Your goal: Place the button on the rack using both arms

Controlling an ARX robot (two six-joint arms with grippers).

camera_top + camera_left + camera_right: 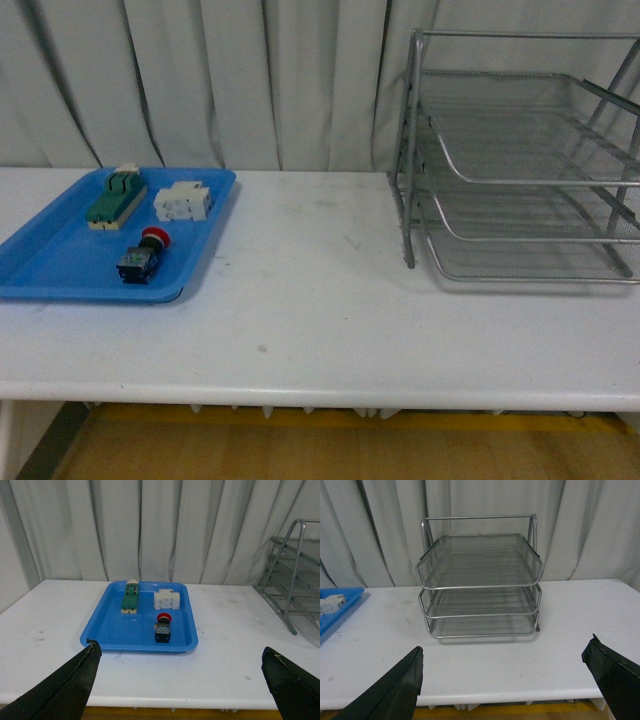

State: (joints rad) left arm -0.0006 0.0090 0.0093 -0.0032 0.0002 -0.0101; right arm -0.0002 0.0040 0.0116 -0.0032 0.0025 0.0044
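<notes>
Wide and empty ahead of any pickup, the left gripper point(179, 650) faces the button point(141, 256) in the tray point(50, 262) at nine o'clock, the right gripper point(505, 647) the rack point(520, 180) at two o'clock.

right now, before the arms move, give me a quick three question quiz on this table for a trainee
1. True or false: the button already sits in the rack.
2. How many parts lie on the blue tray?
3. The rack stands toward the robot's: A left, B right, C dead centre.
Key: 1 false; 2 three; 3 B.
</notes>
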